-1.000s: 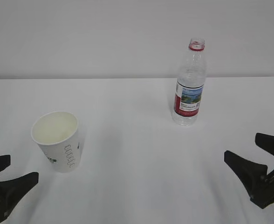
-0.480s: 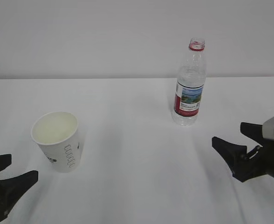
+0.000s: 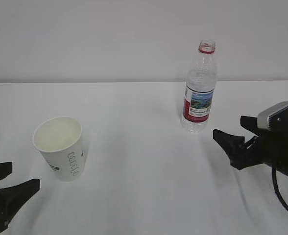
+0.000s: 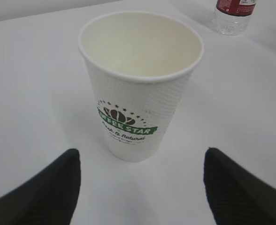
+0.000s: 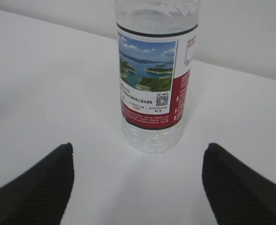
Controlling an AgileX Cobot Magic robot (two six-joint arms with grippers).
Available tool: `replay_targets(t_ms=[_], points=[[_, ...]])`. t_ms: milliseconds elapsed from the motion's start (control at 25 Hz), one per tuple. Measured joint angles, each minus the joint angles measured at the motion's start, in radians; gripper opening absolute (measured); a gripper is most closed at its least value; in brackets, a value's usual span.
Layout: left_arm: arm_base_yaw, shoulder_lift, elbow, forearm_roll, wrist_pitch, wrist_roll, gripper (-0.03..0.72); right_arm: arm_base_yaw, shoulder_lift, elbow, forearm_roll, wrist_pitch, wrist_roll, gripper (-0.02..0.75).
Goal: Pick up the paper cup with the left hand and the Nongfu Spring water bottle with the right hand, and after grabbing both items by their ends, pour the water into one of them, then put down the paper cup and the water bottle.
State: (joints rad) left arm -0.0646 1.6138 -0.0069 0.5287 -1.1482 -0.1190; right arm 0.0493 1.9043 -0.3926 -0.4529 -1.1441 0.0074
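Observation:
The white paper cup (image 3: pixel 60 149) stands upright on the left of the table, and its cream inside (image 4: pixel 138 44) looks dry. My left gripper (image 3: pixel 24 174) sits low in front of it, open, with its fingers wide apart just short of the cup and not touching it. The capless Nongfu Spring water bottle (image 3: pixel 199 98) stands upright at the back right. My right gripper (image 3: pixel 228 125) is open just to its right, apart from it. In the right wrist view the bottle (image 5: pixel 154 79) stands ahead of the spread gripper (image 5: pixel 139 146). I cannot tell the water level.
The white table (image 3: pixel 134 186) runs back to a plain pale wall (image 3: pixel 109 39). The bottle's base (image 4: pixel 232 16) shows beyond the cup in the left wrist view. Nothing else stands on the table.
My right gripper has moved left and away from the near edge, towards the bottle. The left gripper has barely moved. Cup and bottle stand as before.

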Motion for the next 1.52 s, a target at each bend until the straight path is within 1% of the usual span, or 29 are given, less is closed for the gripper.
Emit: replay_targets(t_ms=[640, 960, 1240, 1520], points=[[0.0, 0.0, 0.0, 0.005, 0.0, -0.006, 0.591, 0.0, 0.133, -0.164, -0.04, -0.002, 0.045, 0.637], [0.0, 0.0, 0.0, 0.005, 0.0, -0.006, 0.589, 0.0, 0.186, -0.252, -0.115, -0.002, 0.082, 0.627], [0.0, 0.0, 0.0, 0.005, 0.0, -0.006, 0.589, 0.0, 0.19, -0.271, -0.117, -0.002, 0.085, 0.596], [0.0, 0.0, 0.0, 0.005, 0.0, -0.006, 0.587, 0.0, 0.19, -0.271, -0.119, -0.002, 0.085, 0.59]])
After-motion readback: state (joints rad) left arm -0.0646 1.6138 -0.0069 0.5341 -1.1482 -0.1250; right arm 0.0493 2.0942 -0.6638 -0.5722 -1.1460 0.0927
